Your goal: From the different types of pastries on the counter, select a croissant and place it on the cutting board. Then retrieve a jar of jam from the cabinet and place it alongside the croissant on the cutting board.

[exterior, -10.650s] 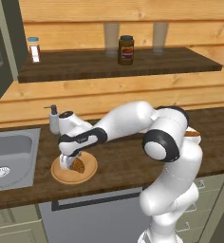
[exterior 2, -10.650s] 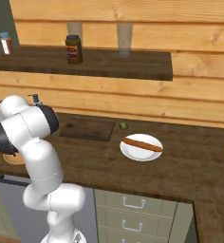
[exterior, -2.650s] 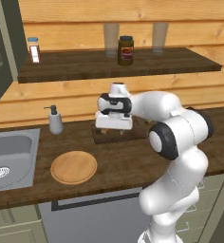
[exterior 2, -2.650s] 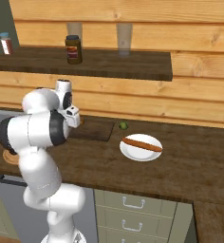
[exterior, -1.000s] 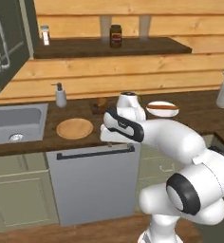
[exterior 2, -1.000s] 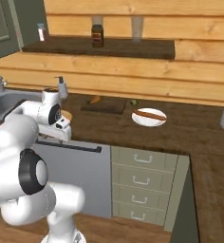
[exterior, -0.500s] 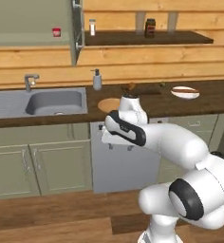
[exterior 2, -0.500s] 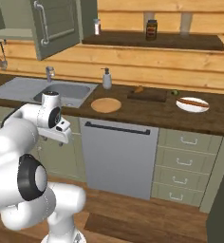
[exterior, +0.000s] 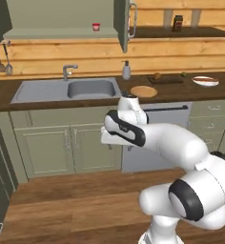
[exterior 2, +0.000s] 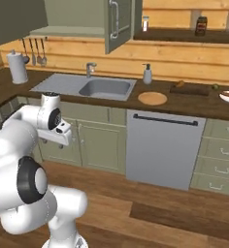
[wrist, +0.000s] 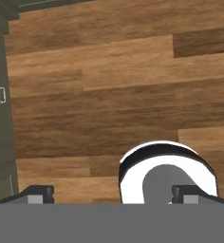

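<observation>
Pincer [wrist: 112, 192] points down at the brown wood plank floor [wrist: 109, 85]; its two dark tips sit far apart at the bottom of the hand view, nothing between them, so jaws wide and empty. In the base views the white arm is folded in front of the pale green lower cabinets [exterior: 62, 143], hand well below the tabletop edge.

Small golden-brown curved croissant [exterior: 157, 76] lies on the dark brown flat rectangular cutting board [exterior: 169, 79], at the board's left end, on the long dark brown wood-grain tabletop [exterior: 181, 90] toward its right end; also seen in the right base view [exterior 2: 180, 84] on the board [exterior 2: 191, 90]. Round light-wood plate [exterior: 143, 91] sits left of the board near the tabletop's front edge. White plate with the long reddish-brown stick pastry [exterior: 205, 80] is right of the board, apart from it.

Tiny jar of jam with red top [exterior: 96, 27] stands on the pale green shelf of the open upper cabinet [exterior: 62, 32], near the shelf's right end, beside the open cabinet door [exterior: 121, 24]. Grey sink basin [exterior: 90, 88] is set in the tabletop left of the white soap dispenser [exterior: 126, 70]. Dark brown black-lidded jar [exterior: 178, 22] stands on the wooden wall shelf [exterior: 181, 32] at upper right.
</observation>
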